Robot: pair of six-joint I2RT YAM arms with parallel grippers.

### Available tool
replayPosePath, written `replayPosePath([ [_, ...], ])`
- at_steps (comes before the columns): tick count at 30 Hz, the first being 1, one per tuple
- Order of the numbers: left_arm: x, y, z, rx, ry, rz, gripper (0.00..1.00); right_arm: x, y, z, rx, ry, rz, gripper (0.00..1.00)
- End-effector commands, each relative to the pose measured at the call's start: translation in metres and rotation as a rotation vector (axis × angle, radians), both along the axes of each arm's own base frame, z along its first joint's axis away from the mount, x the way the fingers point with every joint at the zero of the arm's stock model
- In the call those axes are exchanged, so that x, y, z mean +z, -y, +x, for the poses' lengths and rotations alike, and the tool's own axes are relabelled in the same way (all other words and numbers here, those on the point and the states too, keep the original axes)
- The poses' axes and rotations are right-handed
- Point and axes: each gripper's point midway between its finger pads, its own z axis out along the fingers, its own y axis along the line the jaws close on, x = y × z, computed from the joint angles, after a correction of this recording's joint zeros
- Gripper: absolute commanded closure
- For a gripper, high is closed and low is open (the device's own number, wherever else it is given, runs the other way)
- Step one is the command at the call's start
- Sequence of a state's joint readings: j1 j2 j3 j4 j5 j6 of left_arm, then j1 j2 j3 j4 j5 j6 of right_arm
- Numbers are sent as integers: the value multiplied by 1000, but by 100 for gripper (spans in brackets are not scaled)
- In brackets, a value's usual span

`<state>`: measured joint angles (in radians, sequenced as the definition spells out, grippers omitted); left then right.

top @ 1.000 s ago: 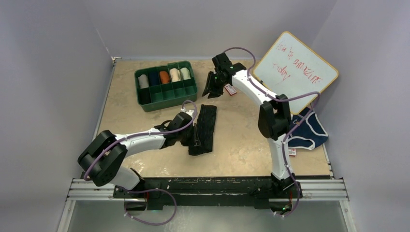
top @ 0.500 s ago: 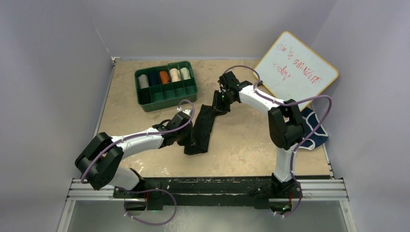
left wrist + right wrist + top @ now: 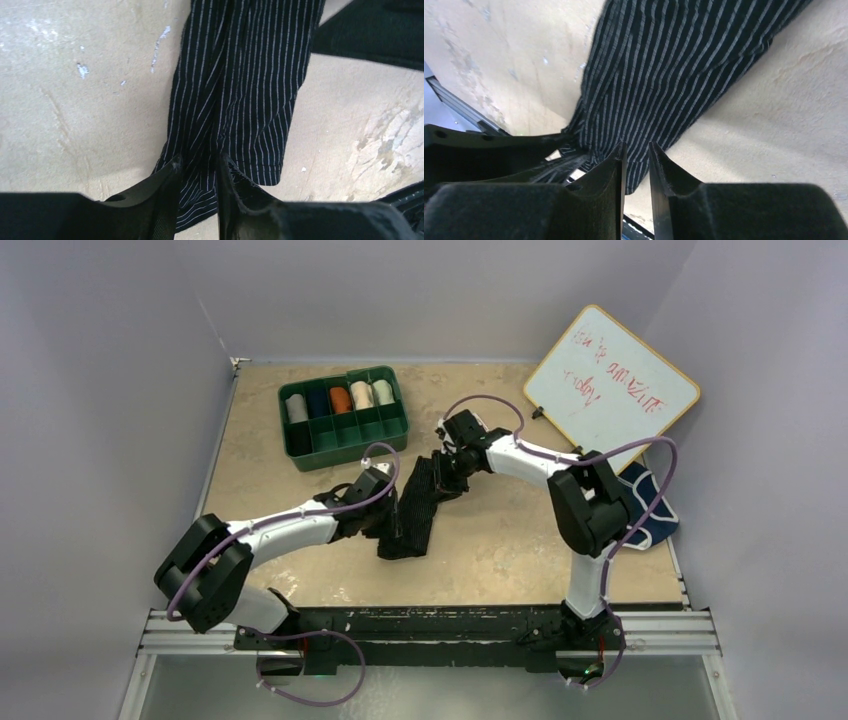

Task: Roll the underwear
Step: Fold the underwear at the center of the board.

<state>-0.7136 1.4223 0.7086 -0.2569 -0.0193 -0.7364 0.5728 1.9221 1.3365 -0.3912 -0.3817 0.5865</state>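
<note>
The black ribbed underwear lies folded into a long narrow strip in the middle of the table. In the left wrist view its striped cloth runs away from my fingers. My left gripper sits low over the near end, open, with cloth showing in the gap. At the far end my right gripper is open by a narrow gap over the cloth's edge. The navy underwear with white edging lies at the table's right edge, partly hidden by the right arm.
A green divided tray holding several rolled cloths stands at the back left. A whiteboard with red writing leans in the back right corner. Walls close in the table on three sides.
My right gripper came down from the back of the table to the strip's far end and narrowed. My left gripper's jaws have parted. The strip shifted slightly toward the left.
</note>
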Motion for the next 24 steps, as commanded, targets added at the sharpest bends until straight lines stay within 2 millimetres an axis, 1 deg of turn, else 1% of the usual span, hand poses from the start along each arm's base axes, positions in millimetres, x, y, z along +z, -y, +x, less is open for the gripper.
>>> replayPosePath([
  [1,22,-7,15,29,78,22,69,14,7,-4,4,42,11,74],
  [5,28,-10,15,36,104,9,58,14,12,-10,0,44,6,71],
  [8,30,-3,12,-12,103,-20,53,12,17,-15,-8,44,-4,69],
  [10,33,3,11,-51,116,-49,48,12,19,-18,-11,43,-9,68],
  [11,33,8,8,-87,110,-71,45,11,21,-19,-14,42,-12,68],
  [13,31,13,4,-154,91,-96,42,10,22,-22,-17,37,-15,68],
  [15,29,13,4,-175,83,-96,38,9,23,-23,-19,32,-17,68],
  [18,28,11,6,-198,87,-110,34,8,24,-25,-19,28,-19,67],
  [24,17,3,11,-212,62,-67,34,6,25,-28,-14,17,-19,67],
])
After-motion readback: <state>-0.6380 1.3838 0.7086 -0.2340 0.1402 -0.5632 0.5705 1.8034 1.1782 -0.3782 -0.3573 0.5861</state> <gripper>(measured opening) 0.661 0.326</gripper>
